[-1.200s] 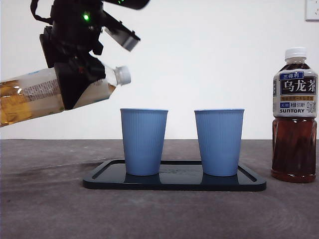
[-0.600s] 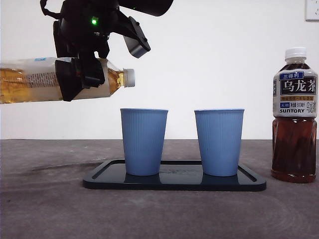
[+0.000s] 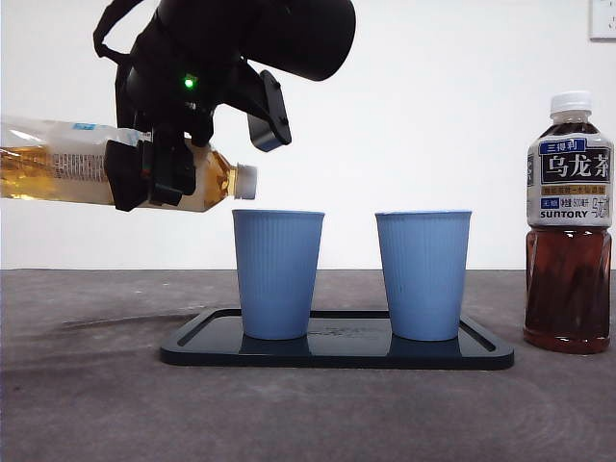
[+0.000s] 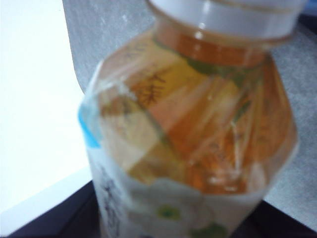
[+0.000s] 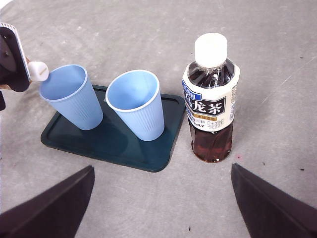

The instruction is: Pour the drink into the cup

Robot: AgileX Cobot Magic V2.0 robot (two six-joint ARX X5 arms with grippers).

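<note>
The left end effector [image 3: 159,173] hangs high over the left part of the desk [image 3: 96,385], clamped around the middle of a yellow tea bottle [image 3: 67,164] that lies almost level, its neck dipping slightly toward the cups. The black jaws grip the bottle across its label, so the base sticks out to one side of the end effector and the shoulder and white cap [image 3: 245,181] to the other. The cap is still on and sits just above and beside the near rim of the left blue cup [image 3: 277,274], not quite over its mouth. In the left wrist view the bottle [image 4: 193,139] fills the picture, amber liquid pooled up to the shoulder beneath the white cap [image 4: 233,17]. The left blue cup and the right blue cup [image 3: 423,274] stand upright and apart on a dark tray [image 3: 337,351], both open-mouthed. To the right of the tray, well apart from the held bottle, a dark oolong tea bottle [image 3: 569,221] stands upright on the desk with its white cap on. The right end effector [image 5: 163,198] hovers above the desk near the tray, jaws spread wide and holding nothing, looking down on both cups [image 5: 72,96] [image 5: 136,104], the tray [image 5: 106,146] and the oolong tea bottle [image 5: 211,99]
</note>
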